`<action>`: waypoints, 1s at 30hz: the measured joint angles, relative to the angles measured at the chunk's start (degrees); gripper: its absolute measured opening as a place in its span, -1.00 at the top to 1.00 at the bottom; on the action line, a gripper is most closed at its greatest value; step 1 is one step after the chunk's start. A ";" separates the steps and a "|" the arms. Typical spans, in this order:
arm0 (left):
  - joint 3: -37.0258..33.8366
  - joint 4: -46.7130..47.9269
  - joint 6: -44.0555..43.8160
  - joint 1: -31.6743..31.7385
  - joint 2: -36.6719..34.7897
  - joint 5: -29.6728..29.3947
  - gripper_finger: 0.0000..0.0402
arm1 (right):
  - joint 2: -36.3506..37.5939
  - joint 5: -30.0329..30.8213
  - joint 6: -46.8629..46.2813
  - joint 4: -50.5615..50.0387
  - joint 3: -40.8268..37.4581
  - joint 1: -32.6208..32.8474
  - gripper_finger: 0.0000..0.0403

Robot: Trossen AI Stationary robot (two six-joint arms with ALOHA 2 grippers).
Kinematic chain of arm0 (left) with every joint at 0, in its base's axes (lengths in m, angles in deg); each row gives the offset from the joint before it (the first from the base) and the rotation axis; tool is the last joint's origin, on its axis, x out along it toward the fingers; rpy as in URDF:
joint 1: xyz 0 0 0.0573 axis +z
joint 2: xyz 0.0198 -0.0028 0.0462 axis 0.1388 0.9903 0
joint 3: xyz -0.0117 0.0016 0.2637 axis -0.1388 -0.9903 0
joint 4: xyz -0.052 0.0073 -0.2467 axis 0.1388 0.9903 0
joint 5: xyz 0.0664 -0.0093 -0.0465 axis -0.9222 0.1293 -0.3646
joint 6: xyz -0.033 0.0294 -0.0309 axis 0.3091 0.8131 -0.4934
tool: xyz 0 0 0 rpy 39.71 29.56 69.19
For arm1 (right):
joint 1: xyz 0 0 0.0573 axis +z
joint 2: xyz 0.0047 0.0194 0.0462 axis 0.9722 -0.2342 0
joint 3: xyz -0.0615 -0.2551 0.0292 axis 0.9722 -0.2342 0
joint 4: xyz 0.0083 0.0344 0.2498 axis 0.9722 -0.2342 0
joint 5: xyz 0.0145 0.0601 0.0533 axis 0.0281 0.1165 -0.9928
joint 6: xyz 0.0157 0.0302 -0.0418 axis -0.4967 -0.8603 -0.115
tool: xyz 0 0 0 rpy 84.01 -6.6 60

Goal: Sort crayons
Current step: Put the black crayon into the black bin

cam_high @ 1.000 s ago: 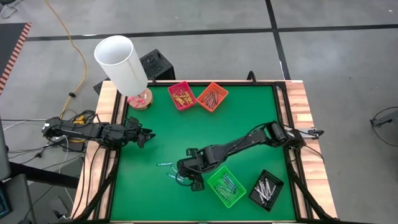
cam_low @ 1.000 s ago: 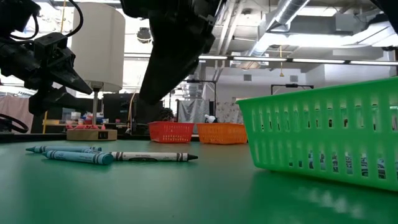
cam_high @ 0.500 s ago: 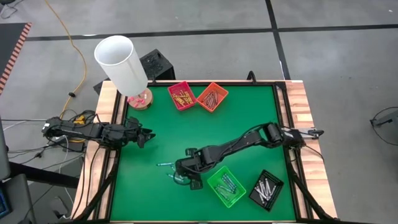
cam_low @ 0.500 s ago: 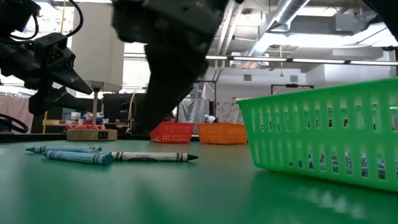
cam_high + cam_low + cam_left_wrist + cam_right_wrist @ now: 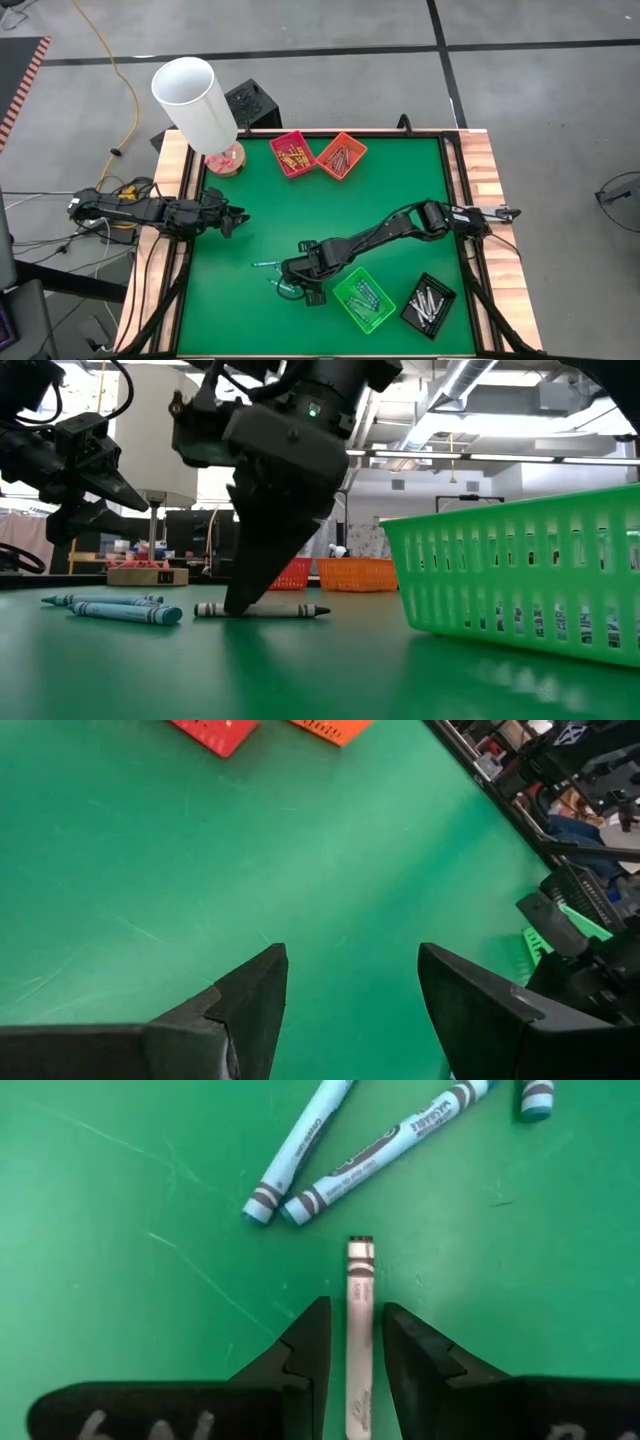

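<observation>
A grey-white crayon (image 5: 358, 1280) lies flat on the green mat (image 5: 300, 215); it also shows in the low view (image 5: 285, 611). My right gripper (image 5: 356, 1342) stands open over it, one finger on each side, with the tips down at the mat (image 5: 238, 606). Two blue-teal crayons (image 5: 300, 1145) (image 5: 385, 1155) lie loose just beyond it, and they show as well in the low view (image 5: 125, 612). My left gripper (image 5: 350, 990) waits open at the table's left edge (image 5: 238, 218). My right gripper comes steeply from above, with the grey-white crayon's near part (image 5: 357, 1330) lying in the gap along the view between its two fingers. Narrow slits of mat show on both sides. I cannot tell whether either finger touches the crayon, which lies flat on the mat.
A green basket (image 5: 365, 300) with crayons stands just right of my right gripper, and a black one (image 5: 428, 305) stands beyond it. A red basket (image 5: 292, 153) and an orange one (image 5: 341, 155) stand at the far edge. A white-shaded lamp (image 5: 195, 100) stands at the far left corner.
My right gripper has come down toward the mat and onto the grey-white crayon, with its finger gap unchanged. The crayon has slid a little toward the table's right. The blue-teal crayons have stayed put.
</observation>
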 joint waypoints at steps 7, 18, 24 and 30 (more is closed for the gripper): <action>-0.01 0.00 0.01 -0.01 0.00 0.00 -0.07 | -0.84 0.44 0.09 -1.64 0.18 -0.02 0.50; 0.00 0.00 0.01 -0.02 0.00 0.02 -0.07 | -1.04 1.38 -1.16 -3.62 0.23 -0.26 0.87; 0.00 0.00 0.00 -0.02 0.00 0.02 -0.07 | -0.68 1.38 -1.49 -3.66 0.15 -0.26 0.97; -0.01 0.00 0.01 -0.02 0.00 0.02 -0.07 | 1.51 2.85 -1.56 -5.68 -0.21 -0.26 0.99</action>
